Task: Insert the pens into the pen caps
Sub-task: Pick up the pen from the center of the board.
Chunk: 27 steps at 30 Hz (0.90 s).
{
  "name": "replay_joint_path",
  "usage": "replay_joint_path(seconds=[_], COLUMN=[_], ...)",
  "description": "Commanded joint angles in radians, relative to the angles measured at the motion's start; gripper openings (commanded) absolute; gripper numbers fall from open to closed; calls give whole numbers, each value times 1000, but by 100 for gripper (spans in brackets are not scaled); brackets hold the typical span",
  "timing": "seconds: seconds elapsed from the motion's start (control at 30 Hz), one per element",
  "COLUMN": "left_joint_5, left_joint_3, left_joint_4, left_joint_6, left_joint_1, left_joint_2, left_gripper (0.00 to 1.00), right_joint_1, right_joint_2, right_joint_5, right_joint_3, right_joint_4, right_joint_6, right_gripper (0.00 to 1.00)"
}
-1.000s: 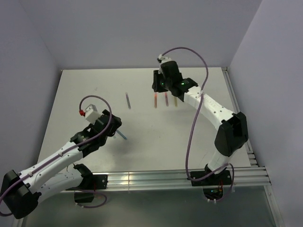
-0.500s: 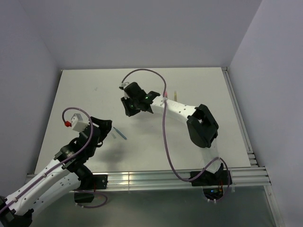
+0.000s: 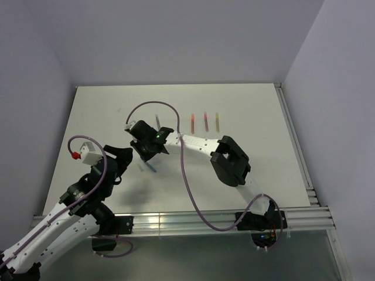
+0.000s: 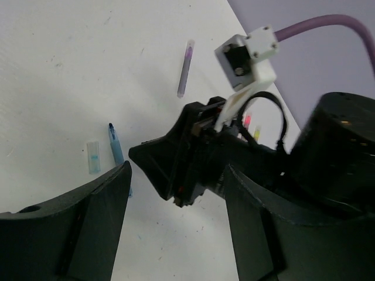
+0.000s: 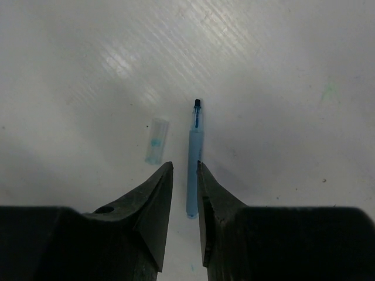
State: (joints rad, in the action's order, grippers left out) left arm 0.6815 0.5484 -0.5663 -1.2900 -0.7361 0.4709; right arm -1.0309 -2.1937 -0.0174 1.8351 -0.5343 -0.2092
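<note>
1. Right fingers (image 5: 149,222): stood a narrow gap apart, clamped on nothing, and pointed down at the bench (image 3: 258,152) left of its middle.
2. Blue pen (image 5: 194,158): lay flat on the bench, uncapped, with its dark tip pointing away from the right fingers. Its rear end showed in the gap between them, close against the finger on the right of the right wrist view. Whether that finger touched it could not be told.
3. Pale blue cap (image 5: 156,140): lay flat just beside the blue pen, on its left in the right wrist view. It ran roughly parallel to the pen, apart from it, level with the pen's front half.
4. Left fingers (image 4: 88,222): stood wide apart and held nothing, near the blue pen and the pale blue cap, on their left in the top view.
5. Right arm (image 3: 202,142): reached across the bench from its base toward the left half. In the left wrist view its black end filled the space between the left fingers.
6. Purple pen (image 3: 158,121): lay farther back on the bench, beyond the right fingers and well apart from the blue pen.
7. Row of three pens (image 3: 205,120): lay to the right of the purple pen, parallel, each apart from the next, with an orange one on the left and a yellow one on the right.
</note>
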Motion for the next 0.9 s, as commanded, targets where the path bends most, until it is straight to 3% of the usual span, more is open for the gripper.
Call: replay_joint_path(seconds=[0.0,0.57,0.87], left_joint_5=[30,27,23], left_joint_3=[30,24,18], left_joint_4=[-6,-3,9], left_joint_6=[26,15,12], left_joint_1=[4,4,4], left_joint_2=[-15,0,9], left_gripper=[69,70,70], right_joint_1=[-12,-15,-17], right_joint_2=[-41,-130,-101], right_joint_5=[50,45,40], right_joint_3=[56,105,21], right_joint_4=[-35,-42,-15], right_joint_6=[19,11,-9], right_gripper=[31,34,33])
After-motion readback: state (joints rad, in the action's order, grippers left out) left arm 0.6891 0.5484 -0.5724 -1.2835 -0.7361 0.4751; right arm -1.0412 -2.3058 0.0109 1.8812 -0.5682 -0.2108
